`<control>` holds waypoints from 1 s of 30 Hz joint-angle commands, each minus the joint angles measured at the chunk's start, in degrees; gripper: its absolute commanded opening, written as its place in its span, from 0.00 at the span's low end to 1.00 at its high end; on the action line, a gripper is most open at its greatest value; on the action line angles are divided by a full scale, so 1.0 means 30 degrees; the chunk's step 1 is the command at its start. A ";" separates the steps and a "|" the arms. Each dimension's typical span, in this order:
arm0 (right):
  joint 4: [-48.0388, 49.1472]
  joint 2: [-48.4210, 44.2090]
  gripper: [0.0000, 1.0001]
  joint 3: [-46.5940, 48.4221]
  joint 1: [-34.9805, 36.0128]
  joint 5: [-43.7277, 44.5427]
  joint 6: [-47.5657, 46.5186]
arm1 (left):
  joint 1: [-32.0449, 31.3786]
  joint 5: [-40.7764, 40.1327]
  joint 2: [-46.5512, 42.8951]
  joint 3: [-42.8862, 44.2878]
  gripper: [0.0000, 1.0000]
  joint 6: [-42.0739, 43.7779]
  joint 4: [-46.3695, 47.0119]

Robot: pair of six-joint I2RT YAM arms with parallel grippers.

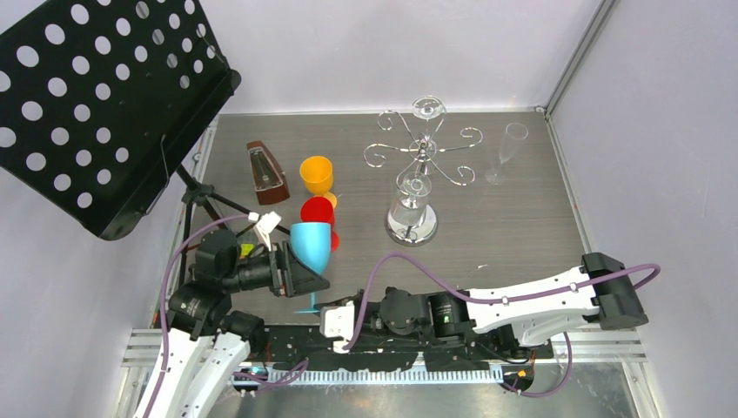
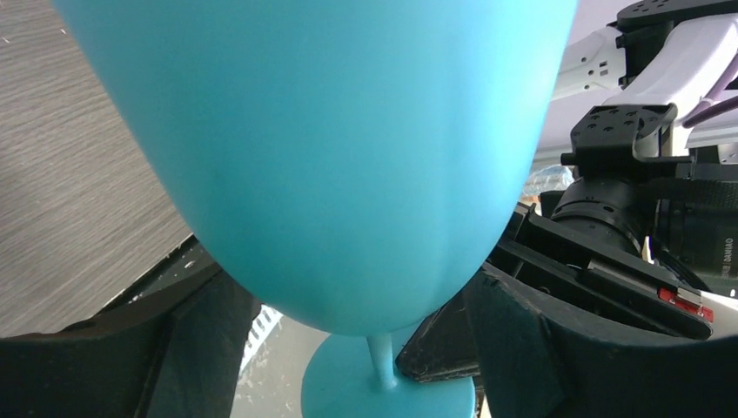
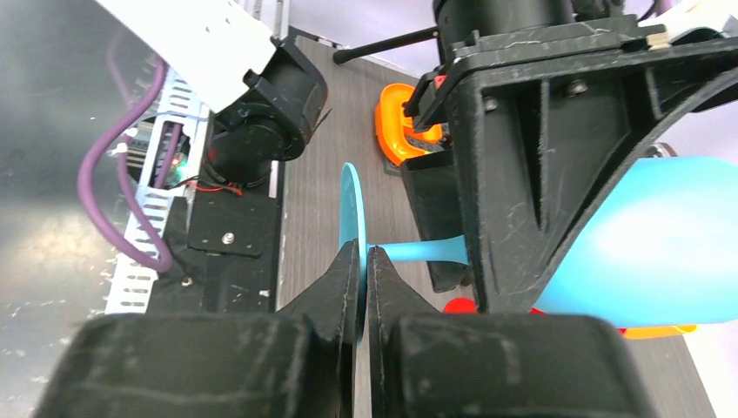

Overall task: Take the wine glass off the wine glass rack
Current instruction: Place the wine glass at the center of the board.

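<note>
Blue wine glass point(image 1: 311, 244) hangs between both arms near the front edge of the surface point(image 1: 513, 235). The left claw point(image 1: 303, 275) is closing around its bowl, and the right claw point(image 3: 364, 270) is pinched tight on the thin rim of its round foot. The chrome wine glass rack point(image 1: 422, 157) stands well apart, farther back and to the right.

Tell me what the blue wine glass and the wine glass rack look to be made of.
The blue wine glass is probably plastic with a matte finish: it is opaque and evenly coloured, with no sharp highlights. The wine glass rack is metal wire that looks chrome-plated and polished, with thin bright curls and a mirrored round base. The exact metal cannot be told.
</note>
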 commanded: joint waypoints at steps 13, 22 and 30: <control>0.4099 0.0799 0.06 0.1387 0.0636 0.3634 -0.1700 | 0.0090 0.1351 -0.0872 -0.0257 0.39 -0.0556 0.1634; 0.3664 0.0703 0.10 0.1406 0.0698 0.3353 -0.0909 | 0.0090 0.1588 -0.0791 -0.0497 0.00 -0.0451 0.2063; 0.2081 -0.0351 0.48 0.1420 0.0700 0.3172 0.0024 | 0.0090 0.1814 -0.0618 -0.0488 0.00 0.0308 0.1968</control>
